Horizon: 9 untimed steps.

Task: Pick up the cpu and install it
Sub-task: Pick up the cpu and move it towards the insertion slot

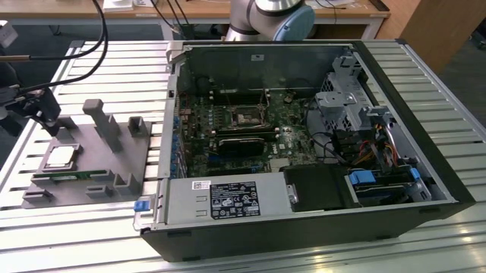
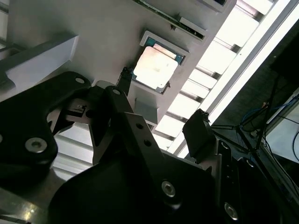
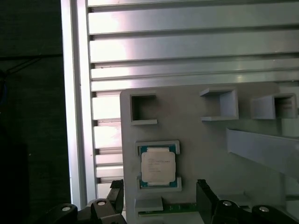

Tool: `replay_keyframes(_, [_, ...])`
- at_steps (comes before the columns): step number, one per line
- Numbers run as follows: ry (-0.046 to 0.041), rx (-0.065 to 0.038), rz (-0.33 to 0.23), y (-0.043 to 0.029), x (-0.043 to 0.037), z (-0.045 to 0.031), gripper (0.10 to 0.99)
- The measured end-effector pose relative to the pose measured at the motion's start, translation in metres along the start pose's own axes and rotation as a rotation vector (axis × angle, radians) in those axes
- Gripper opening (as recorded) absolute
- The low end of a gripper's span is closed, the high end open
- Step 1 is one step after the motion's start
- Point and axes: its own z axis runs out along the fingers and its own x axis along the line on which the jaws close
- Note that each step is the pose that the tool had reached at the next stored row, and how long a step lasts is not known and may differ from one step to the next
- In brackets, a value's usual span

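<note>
Currently fingers (image 3: pixel 204 198) are apart and empty, hovering near the cpu (image 3: pixel 158 168) in the gray tray (image 3: pixel 210 158); chip likely light, rigid, fragile, so grip opposite edges.

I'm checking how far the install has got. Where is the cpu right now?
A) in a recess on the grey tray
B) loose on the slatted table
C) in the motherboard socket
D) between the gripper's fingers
A: the cpu sits in a framed recess on the grey tray, while the gripper is open and holds nothing.
</note>
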Motion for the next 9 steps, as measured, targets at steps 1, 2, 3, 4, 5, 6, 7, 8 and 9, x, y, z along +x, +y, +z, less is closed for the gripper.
replay_keyframes(1, [0.0000,0.000,0.000,0.0000,0.0000,0.0007,0.718])
replay_keyframes(2, [0.0000,0.000,0.000,0.0000,0.0000,0.0014,0.718])
replay_keyframes(3, [0.0000,0.000,0.000,-0.0001,0.0000,0.0021,0.718])
replay_keyframes(4, [0.0001,0.000,0.000,-0.0001,0.0000,0.0029,0.718])
replay_keyframes(5, [0.0000,0.000,0.000,-0.0001,0.0000,0.0037,0.718])
replay_keyframes(6, [0.0000,0.000,0.000,-0.0001,0.0000,0.0059,0.718])
replay_keyframes(7, [0.0000,0.000,0.000,-0.0002,0.0000,0.0069,0.718])
replay_keyframes(8, [0.0001,0.000,0.000,-0.0002,0.0000,0.0080,0.718])
replay_keyframes(9, [0.0000,0.000,0.000,-0.0002,-0.0002,0.0106,0.718])
